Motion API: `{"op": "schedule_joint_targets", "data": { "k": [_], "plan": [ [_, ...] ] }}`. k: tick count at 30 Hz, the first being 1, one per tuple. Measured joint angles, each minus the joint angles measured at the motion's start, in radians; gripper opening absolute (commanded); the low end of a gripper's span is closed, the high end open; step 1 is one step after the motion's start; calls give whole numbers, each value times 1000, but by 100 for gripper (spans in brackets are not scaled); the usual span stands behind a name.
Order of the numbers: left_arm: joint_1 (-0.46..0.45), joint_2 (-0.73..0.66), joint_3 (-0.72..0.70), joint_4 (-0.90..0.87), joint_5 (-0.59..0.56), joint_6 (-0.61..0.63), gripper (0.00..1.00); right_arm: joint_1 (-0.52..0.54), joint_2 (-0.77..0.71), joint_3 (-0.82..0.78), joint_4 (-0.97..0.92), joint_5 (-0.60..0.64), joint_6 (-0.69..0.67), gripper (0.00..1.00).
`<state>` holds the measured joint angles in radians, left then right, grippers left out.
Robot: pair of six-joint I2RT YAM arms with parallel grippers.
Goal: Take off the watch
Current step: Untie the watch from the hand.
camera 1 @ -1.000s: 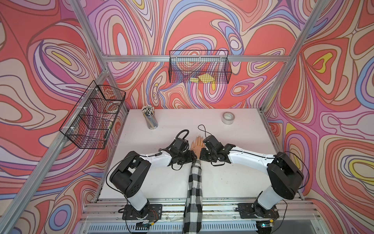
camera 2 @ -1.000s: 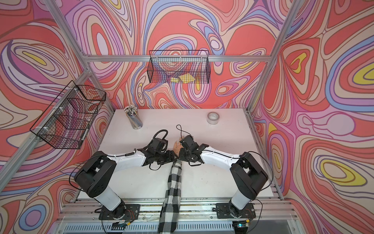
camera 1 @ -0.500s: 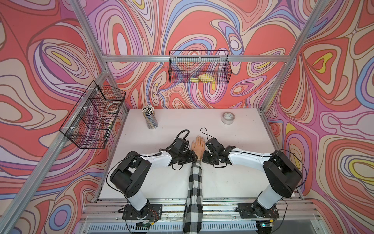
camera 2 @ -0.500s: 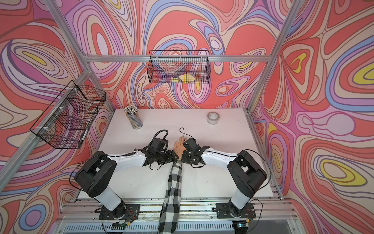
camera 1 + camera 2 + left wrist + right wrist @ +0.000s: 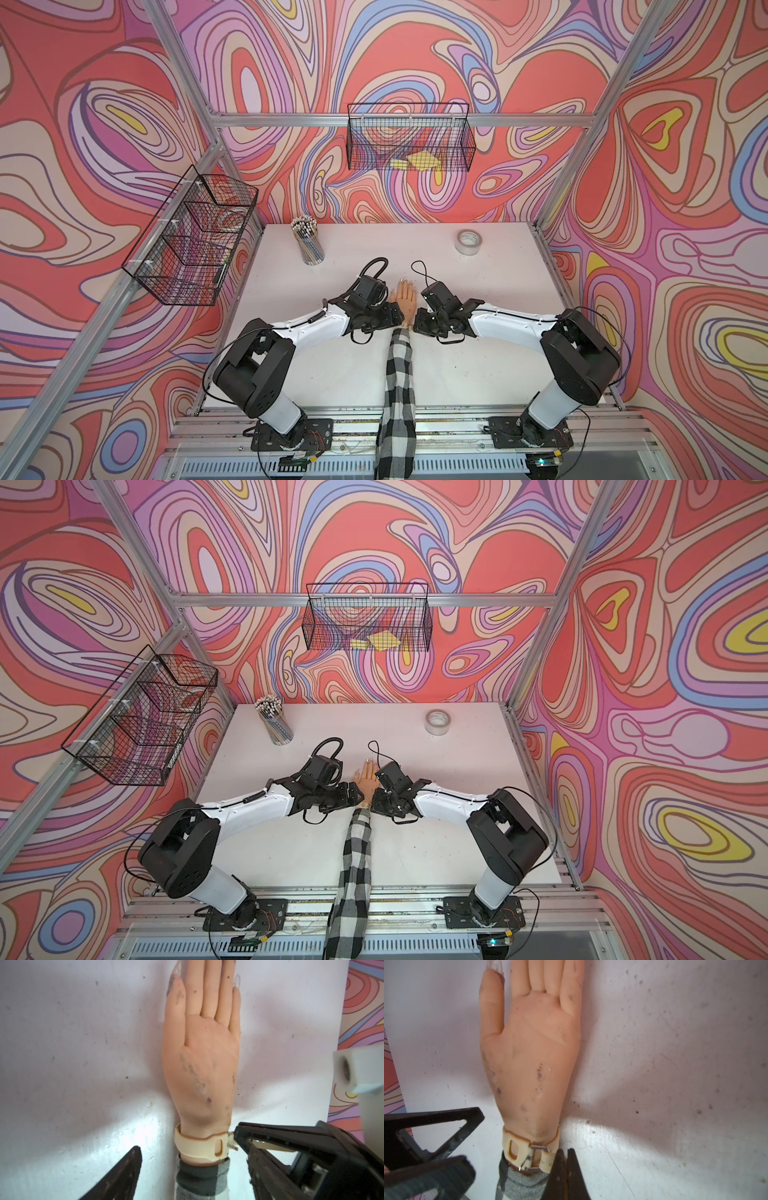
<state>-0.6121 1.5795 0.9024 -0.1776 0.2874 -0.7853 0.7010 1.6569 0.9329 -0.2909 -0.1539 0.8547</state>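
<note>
Unbuckling step. Watch point(image 5: 506, 1142) round wrist point(image 5: 529, 1126), middle of surface point(image 5: 332, 257); buckle pin point(image 5: 522, 1164) looks free. Your left end effector point(image 5: 193, 1149) wide open, empty, at wrist's 9 o'clock. Right end effector point(image 5: 564, 1152) fully closed at 3 o'clock, tips touching strap point(image 5: 547, 1162). Next: draw strap tail from buckle.

Walls point(image 5: 124, 124) on three sides are covered in a swirling print of red, pink, lilac, blue, cream and yellow, outlined in dark lines. Silver metal rails point(image 5: 291, 119) frame the corners and run across the back wall. A black wire basket point(image 5: 409, 137) hangs from the back rail, with yellow pieces point(image 5: 419, 161) lying in it. A second, compartmented wire basket point(image 5: 191, 237) hangs on the left wall. The white worktop point(image 5: 353, 245) is scuffed and speckled with dark marks. In the wrist views a bright patch of light point(image 5: 93, 1147) falls on it, with soft shadow beyond.
</note>
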Motion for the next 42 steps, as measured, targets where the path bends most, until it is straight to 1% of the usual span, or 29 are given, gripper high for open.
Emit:
{"op": "schedule_joint_targets", "data": {
  "k": [4,8,14,20,31,42],
  "plan": [
    [-18,2,20,-13,0,0,82,0,0,0,3,-1,3,0],
    [-33,32,34,-16,-1,0,82,0,-1,0,8,-1,4,0],
    [-49,91,66,-40,-24,0,82,0,-1,0,13,-2,7,0],
    [-56,119,95,-85,-55,5,82,1,-6,0,15,0,11,0],
    [-56,115,106,-147,-124,37,82,1,-15,-3,16,0,11,0],
    [-56,102,90,-140,-135,41,82,1,-15,-3,24,-1,11,0]
  ]
}}
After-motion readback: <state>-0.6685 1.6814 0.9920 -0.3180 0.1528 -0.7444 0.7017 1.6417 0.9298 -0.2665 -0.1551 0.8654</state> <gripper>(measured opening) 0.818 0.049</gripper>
